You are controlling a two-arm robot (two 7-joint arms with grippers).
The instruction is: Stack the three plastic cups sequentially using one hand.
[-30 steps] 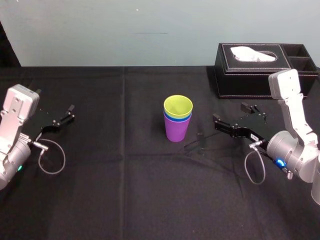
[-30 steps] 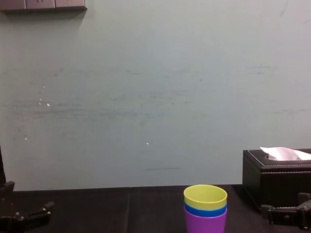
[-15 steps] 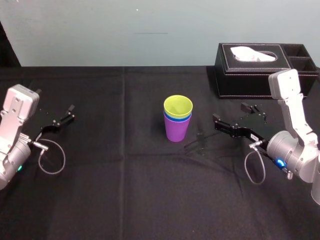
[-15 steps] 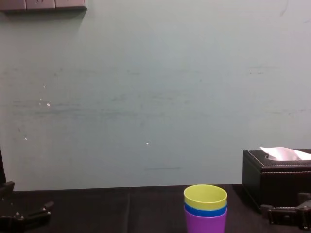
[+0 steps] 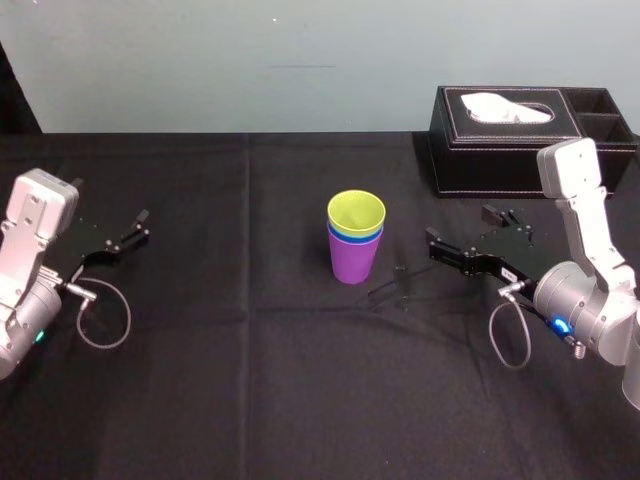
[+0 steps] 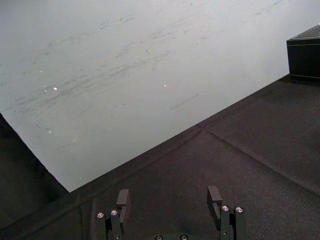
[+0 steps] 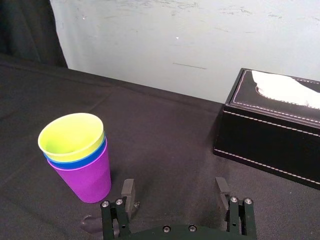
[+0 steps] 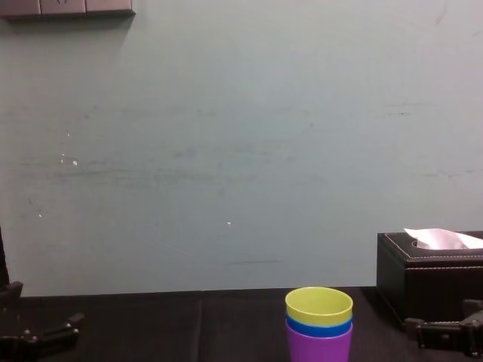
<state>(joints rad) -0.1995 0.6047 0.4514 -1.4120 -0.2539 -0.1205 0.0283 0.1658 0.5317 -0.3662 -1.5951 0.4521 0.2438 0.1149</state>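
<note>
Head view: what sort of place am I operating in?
Likely a robot test bench: a black-draped table, a bare pale wall behind, and few props, a tissue box and the stacked cups.

Table [image 5: 250,380], black cloth: purple cup [image 5: 353,262] upright mid-table, blue cup [image 5: 355,238] and yellow-green cup [image 5: 356,213] nested inside; tissue box [image 5: 500,150] at far right corner.

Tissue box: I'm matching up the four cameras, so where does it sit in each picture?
Head view: tissue box upper right, at the table's far edge.
Left wrist view: tissue box corner, far off where table meets wall.
Right wrist view: tissue box beside the cup stack, nearer the wall.
Chest view: tissue box lower right, right of the cup stack.
Shared landmark: the pale wall behind it.
</note>
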